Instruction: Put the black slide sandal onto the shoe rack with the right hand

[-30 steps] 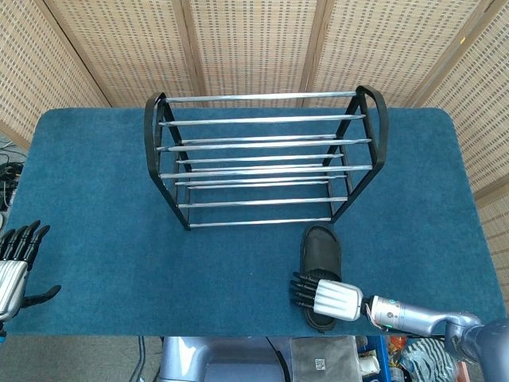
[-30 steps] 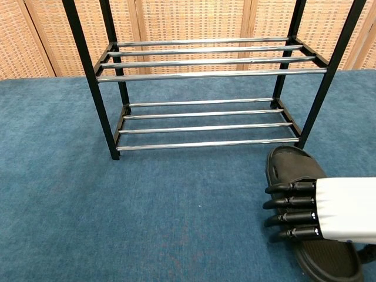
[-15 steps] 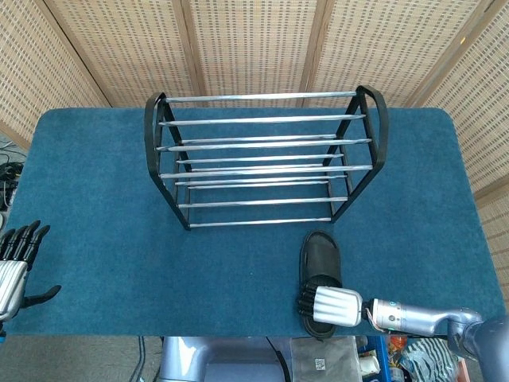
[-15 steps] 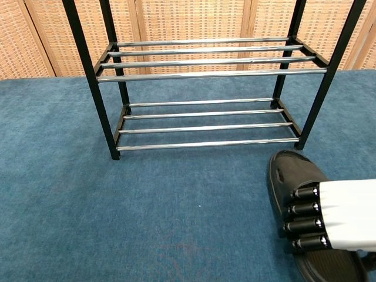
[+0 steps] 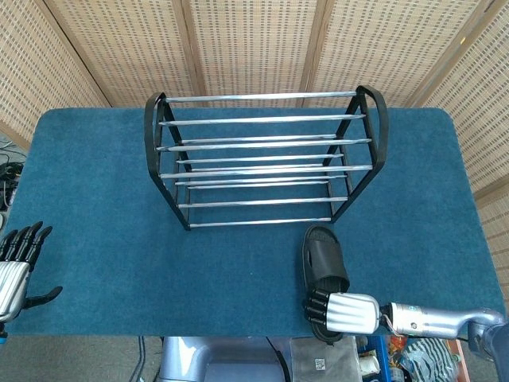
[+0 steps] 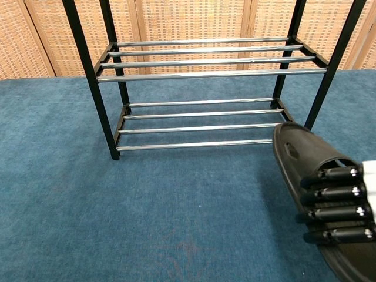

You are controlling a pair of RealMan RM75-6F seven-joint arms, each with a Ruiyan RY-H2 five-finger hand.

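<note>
The black slide sandal (image 5: 323,256) (image 6: 305,155) is off the blue carpet at the front right, toe tipped up toward the rack. My right hand (image 5: 346,312) (image 6: 343,202) grips it at the heel end, dark fingers (image 6: 329,194) wrapped over its side. The black-and-chrome shoe rack (image 5: 262,155) (image 6: 205,76) stands mid-table, just behind the sandal's toe; all three tiers are bare. My left hand (image 5: 16,267) hangs above the table's front left corner, fingers apart, holding nothing; the chest view does not show it.
A blue carpet (image 5: 103,207) covers the table. Woven screen panels (image 5: 254,40) stand behind it. The rack's right black leg (image 6: 326,70) is close behind the sandal's toe.
My right hand has closed on the sandal and lifted it. The sandal has risen and tilted, its toe nearer the rack, and the hand has drawn back toward the front edge. My left hand has stayed put.
</note>
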